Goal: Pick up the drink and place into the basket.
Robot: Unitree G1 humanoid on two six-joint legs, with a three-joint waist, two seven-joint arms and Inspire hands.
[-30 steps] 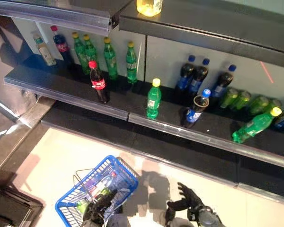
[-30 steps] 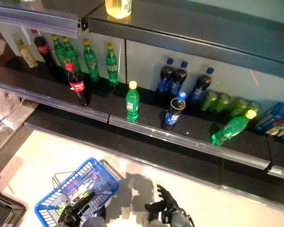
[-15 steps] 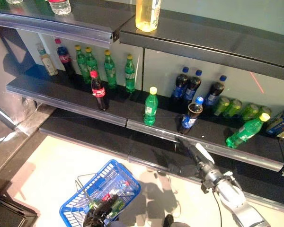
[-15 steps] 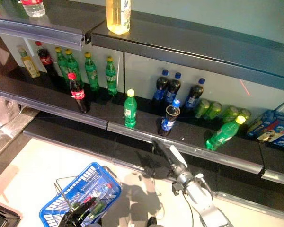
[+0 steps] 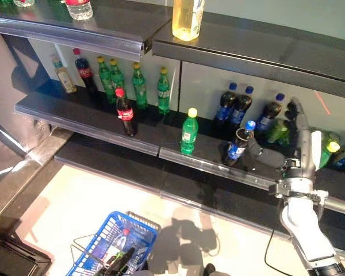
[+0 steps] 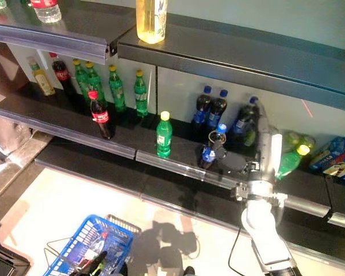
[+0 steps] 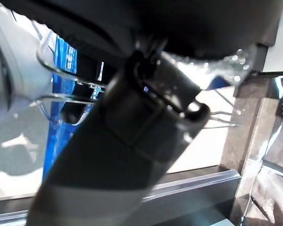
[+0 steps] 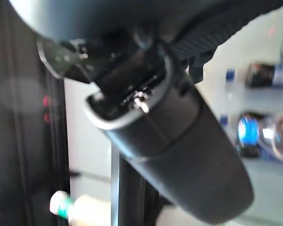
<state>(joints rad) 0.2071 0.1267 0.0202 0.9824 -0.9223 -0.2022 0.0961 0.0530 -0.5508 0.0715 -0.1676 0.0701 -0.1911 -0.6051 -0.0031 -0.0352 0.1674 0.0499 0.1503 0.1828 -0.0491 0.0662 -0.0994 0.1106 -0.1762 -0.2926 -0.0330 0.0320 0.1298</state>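
Blue basket (image 5: 139, 231) (yellow-capped green bottle (image 5: 188, 133))

Dim shelves (image 5: 92, 112), bright floor (image 5: 75, 201) with shadows, blurred wrist views

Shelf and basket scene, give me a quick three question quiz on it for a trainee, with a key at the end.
1. True or false: the right hand is raised at the shelf with its fingers straight, holding no bottle.
2. Which bottle stands alone at the shelf's front, left of the yellow-capped green bottle? A) red-capped cola bottle B) an orange juice carton C) a white milk jug
3. Fill in: the blue basket sits on the ____, below the shelf.

Key: 1 true; 2 A; 3 floor.
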